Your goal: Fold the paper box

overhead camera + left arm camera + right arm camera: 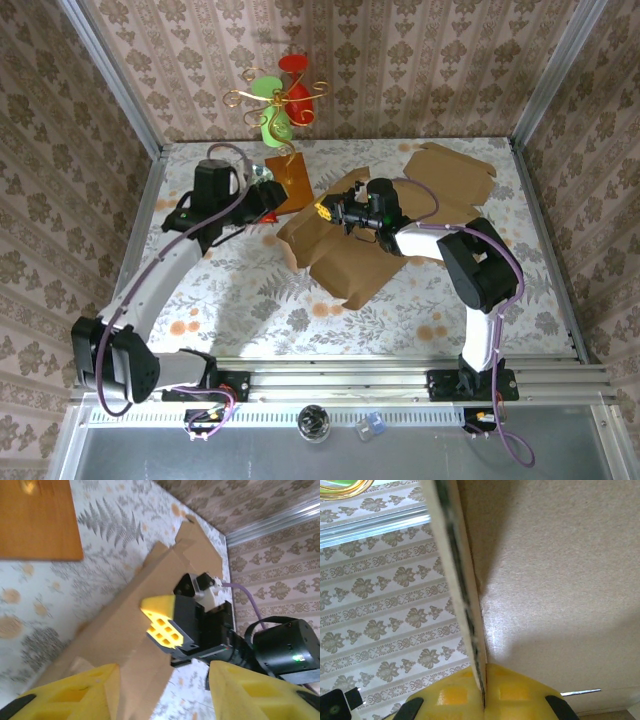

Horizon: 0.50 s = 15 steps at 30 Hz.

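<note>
The paper box, a brown card blank partly lifted off the bench at centre frame, looks light, stiff in its panels and likely to bend only at its creases. The right fingers pinch one flap's thin edge. The left fingers stand released nearby, and a free flap edge looks the best hold.

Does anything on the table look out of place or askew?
Nothing looks spilled or torn. The paper box sits crooked and half-folded, one flap raised and pinched between the right fingers. A colourful wire ornament stands close behind it, unrelated to folding.
</note>
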Motion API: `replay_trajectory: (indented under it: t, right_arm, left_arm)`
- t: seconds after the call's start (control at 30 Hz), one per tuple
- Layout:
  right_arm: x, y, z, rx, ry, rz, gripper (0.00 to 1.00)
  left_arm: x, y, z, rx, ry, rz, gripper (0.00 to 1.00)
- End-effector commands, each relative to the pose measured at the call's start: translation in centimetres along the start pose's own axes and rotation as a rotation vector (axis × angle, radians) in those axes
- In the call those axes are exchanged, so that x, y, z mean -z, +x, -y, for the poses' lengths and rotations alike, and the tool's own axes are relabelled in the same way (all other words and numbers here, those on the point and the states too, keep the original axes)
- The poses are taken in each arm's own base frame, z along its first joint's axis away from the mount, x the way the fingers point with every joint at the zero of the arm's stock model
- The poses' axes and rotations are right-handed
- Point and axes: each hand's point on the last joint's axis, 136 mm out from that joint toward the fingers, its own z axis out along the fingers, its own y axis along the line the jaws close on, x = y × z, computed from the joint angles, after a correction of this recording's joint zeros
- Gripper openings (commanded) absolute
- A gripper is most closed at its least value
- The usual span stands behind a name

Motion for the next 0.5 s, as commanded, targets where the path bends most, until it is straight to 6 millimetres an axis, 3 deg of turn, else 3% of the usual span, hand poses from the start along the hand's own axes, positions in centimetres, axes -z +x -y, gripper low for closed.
replay_trajectory:
  t: [0.0,0.33,0.47]
  right_arm:
    - [0.1,0.2,-1.7,0.022,-0.021,0.013,0.00]
    - [0.3,0.3,-1.8,0.021,-0.030,0.013,0.00]
    - [0.4,0.3,-1.7,0.018,-0.029,0.014,0.00]
  left_arm:
    - [-0.4,1.3,-1.6,0.246,-0.117,-0.041,0.39]
    - [-3.3,2.7,-3.4,0.404,-0.210,-0.072,0.43]
    - [-3.6,2.8,-4.2,0.420,-0.252,-0.072,0.44]
